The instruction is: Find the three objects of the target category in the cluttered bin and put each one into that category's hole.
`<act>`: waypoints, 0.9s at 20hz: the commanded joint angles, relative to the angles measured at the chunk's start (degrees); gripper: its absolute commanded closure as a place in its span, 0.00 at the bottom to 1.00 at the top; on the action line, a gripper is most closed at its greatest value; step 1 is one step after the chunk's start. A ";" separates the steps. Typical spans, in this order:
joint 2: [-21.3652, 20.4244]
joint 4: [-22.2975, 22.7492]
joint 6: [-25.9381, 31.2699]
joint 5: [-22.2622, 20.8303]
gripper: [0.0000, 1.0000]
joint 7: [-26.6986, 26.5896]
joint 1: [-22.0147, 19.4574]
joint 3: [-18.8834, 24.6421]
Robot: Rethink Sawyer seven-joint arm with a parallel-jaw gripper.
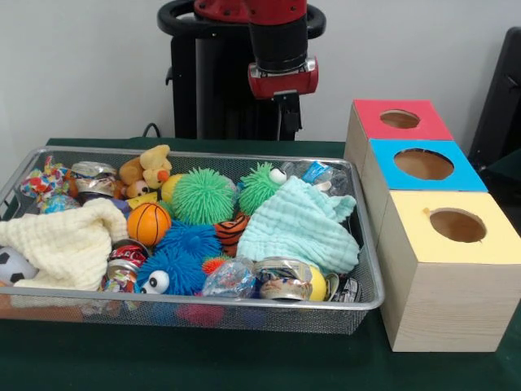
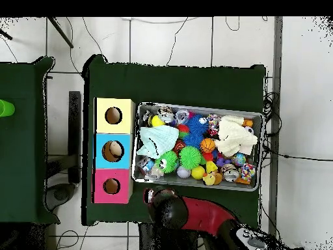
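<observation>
Arm is up and back behind the bin (image 1: 16,183), its gripper (image 1: 286,110) well above the bench (image 1: 244,358) and not touching anything. Can't tell whether the gripper is open or closed; nothing visibly held.

The bin is full: green ball (image 1: 203,195), basketball (image 1: 149,223), blue fuzzy toy (image 1: 181,259), plush bear (image 1: 146,171), crushed cans (image 1: 122,267), cream cloth (image 1: 69,240), mint cloth (image 1: 301,224) lying over other items. Target category isn't stated, so the three targets can't be picked out; presumably they sit in that clutter, maybe under a cloth.

Boxes stand just beside the bin: red (image 1: 399,120), blue (image 1: 423,165), yellow (image 1: 456,226). In the overhead, the blue hole (image 2: 114,151) shows something pale inside, possibly a dropped item or just the box floor. Red and yellow holes look dark, empty.

Judgement: early stage, at most one placed, search and picking mostly left.
</observation>
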 commanded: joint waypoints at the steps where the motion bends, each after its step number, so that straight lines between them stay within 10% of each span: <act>1: 1.83 -13.09 5.04 0.84 1.00 3.08 -0.45 3.95; 18: -0.19 -19.58 17.87 1.36 1.00 -0.07 -4.04 6.94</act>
